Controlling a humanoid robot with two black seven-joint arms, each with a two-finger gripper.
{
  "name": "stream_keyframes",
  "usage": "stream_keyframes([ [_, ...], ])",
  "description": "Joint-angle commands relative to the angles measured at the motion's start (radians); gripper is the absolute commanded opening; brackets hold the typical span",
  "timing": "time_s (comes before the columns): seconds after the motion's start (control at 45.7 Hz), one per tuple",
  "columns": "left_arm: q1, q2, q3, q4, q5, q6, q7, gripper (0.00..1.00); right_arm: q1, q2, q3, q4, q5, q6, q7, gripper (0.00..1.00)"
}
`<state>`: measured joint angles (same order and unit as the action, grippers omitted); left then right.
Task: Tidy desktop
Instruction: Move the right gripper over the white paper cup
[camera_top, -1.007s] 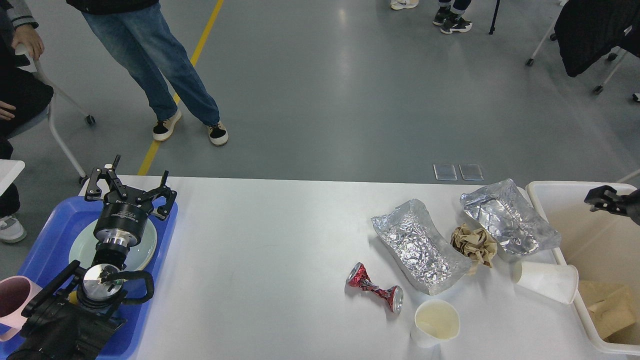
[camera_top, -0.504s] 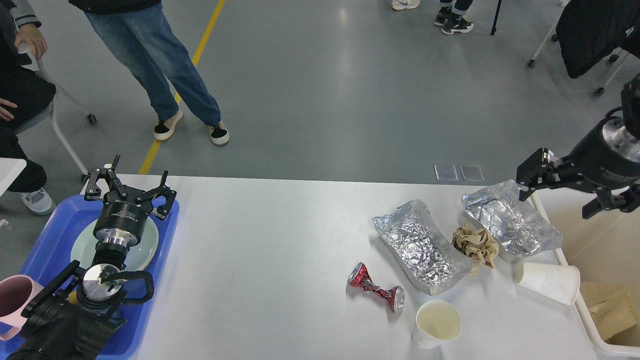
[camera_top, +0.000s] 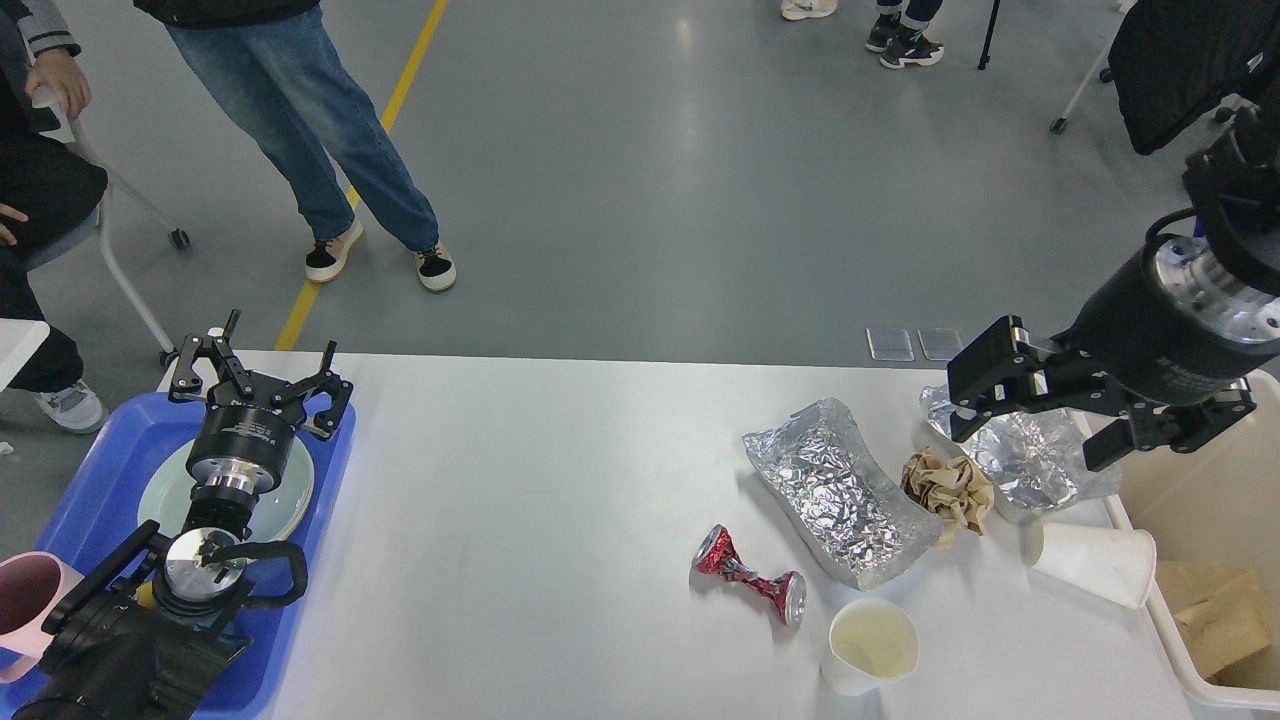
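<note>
The white desktop (camera_top: 540, 500) spans the view. On its right part lie a crushed red can (camera_top: 750, 578), two crumpled foil trays (camera_top: 840, 490) (camera_top: 1030, 462), a wad of brown paper (camera_top: 945, 487), an upright paper cup (camera_top: 872, 647) and a tipped paper cup (camera_top: 1095, 563). My right gripper (camera_top: 1030, 425) hangs open above the right foil tray, nothing between its fingers. My left gripper (camera_top: 260, 375) stands open over the far end of the blue tray (camera_top: 110, 470), empty.
The blue tray holds a pale green plate (camera_top: 290, 495) and a pink mug (camera_top: 25, 600). A cream bin (camera_top: 1200, 500) with brown paper inside stands at the desktop's right end. People and chairs stand on the floor beyond.
My right arm has swung in from the right edge, moving left and up over the right foil tray. The left arm has not moved.
</note>
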<state>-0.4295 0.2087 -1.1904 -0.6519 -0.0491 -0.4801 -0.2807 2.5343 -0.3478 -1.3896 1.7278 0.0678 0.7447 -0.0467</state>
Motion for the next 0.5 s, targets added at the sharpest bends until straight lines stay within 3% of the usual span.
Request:
stream_keyframes([
  [0.0, 0.000, 0.000, 0.002, 0.000, 0.000, 0.000, 0.000, 0.96, 0.046, 0.004, 0.041, 0.017, 0.000, 0.001, -0.001, 0.99],
  [0.328, 0.000, 0.000, 0.000, 0.000, 0.000, 0.000, 0.000, 0.96, -0.038, 0.041, 0.086, 0.013, -0.002, -0.013, -0.001, 0.97],
  [0.482, 0.000, 0.000, 0.000, 0.000, 0.000, 0.000, 0.000, 0.96, -0.198, 0.073, 0.155, 0.001, -0.019, -0.111, -0.001, 0.95],
])
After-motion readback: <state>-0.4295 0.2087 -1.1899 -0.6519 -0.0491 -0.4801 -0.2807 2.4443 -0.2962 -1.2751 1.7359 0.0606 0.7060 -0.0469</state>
